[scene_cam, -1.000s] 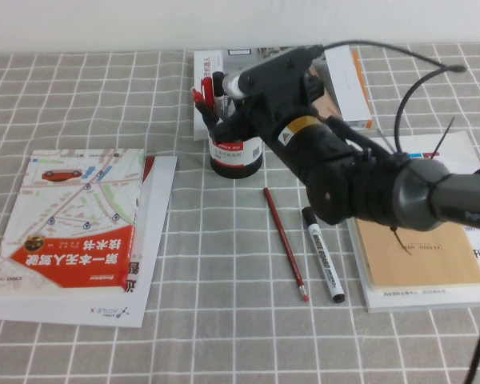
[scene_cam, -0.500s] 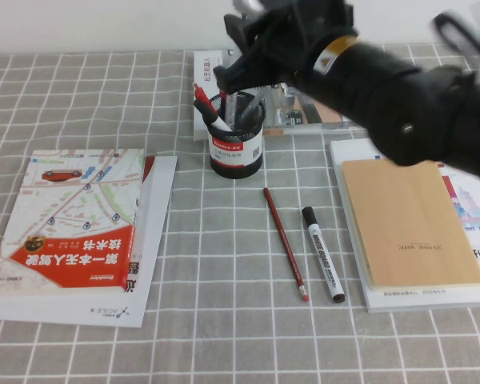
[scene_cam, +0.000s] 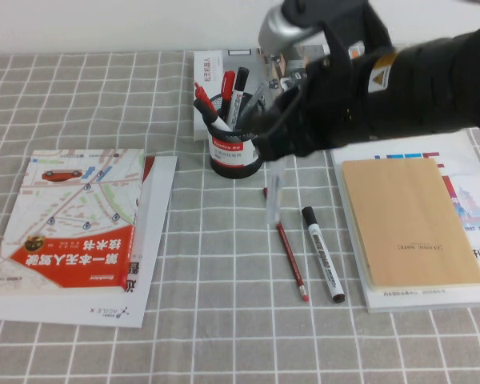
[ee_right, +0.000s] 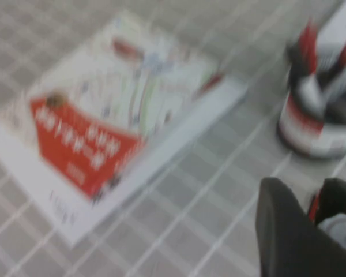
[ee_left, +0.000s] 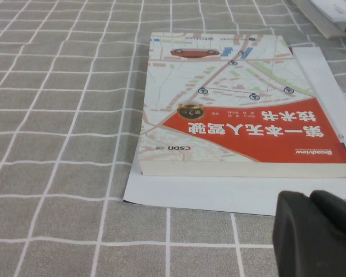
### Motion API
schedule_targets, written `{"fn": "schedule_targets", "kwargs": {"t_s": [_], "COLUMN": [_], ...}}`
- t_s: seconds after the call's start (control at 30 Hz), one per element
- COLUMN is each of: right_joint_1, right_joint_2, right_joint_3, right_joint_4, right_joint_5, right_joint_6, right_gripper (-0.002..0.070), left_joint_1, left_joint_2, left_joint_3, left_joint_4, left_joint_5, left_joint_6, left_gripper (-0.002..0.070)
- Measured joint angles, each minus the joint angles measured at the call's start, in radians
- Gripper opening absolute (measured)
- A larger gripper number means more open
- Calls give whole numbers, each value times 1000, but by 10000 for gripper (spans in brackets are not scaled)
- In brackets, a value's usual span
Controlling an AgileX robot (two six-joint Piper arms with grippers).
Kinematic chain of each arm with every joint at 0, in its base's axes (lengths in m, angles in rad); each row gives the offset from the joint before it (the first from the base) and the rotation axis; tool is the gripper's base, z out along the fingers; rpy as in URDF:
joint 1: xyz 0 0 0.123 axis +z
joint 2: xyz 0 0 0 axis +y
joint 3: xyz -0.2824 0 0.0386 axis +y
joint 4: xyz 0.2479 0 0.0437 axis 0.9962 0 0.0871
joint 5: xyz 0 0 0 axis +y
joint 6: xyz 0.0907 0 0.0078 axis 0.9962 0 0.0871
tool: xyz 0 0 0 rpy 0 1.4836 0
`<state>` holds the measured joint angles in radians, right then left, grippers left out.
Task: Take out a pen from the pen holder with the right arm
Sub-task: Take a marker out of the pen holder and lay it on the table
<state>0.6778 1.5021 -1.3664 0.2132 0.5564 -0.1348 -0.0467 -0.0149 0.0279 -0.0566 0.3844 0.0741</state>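
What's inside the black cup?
Red and black markers; the black mesh pen holder hides their bottoms. Right end effector beside it grips a pale pen; left end effector hovers by the red book.

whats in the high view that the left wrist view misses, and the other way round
Only the high view: the right gripper, raised near the pen holder, holding a pale pen that hangs clear of it; also the red pencil, marker and tan notebook. Only the left wrist view: the left gripper, shut, low beside the red book. Both: that red book on its white sheet, and the checked cloth.
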Motion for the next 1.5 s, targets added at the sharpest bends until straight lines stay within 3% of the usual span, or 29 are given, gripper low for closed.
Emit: {"fn": "schedule_targets", "kwargs": {"t_s": [0.43, 0.87, 1.5], "right_joint_1": [-28, -98, -108], "right_joint_2": [248, 479, 618], "right_joint_3": [-179, -292, -384], "right_joint_4": [7, 78, 116], "right_joint_5": [346, 387, 334], "right_joint_6": [82, 82, 78], "right_gripper": [83, 83, 82], "left_joint_1": [0, 0, 0], "left_joint_2": [0, 0, 0], "left_joint_3": [0, 0, 0], "left_joint_4": [0, 0, 0], "left_joint_5": [0, 0, 0], "left_joint_6": [0, 0, 0], "left_gripper": [-3, -3, -3]}}
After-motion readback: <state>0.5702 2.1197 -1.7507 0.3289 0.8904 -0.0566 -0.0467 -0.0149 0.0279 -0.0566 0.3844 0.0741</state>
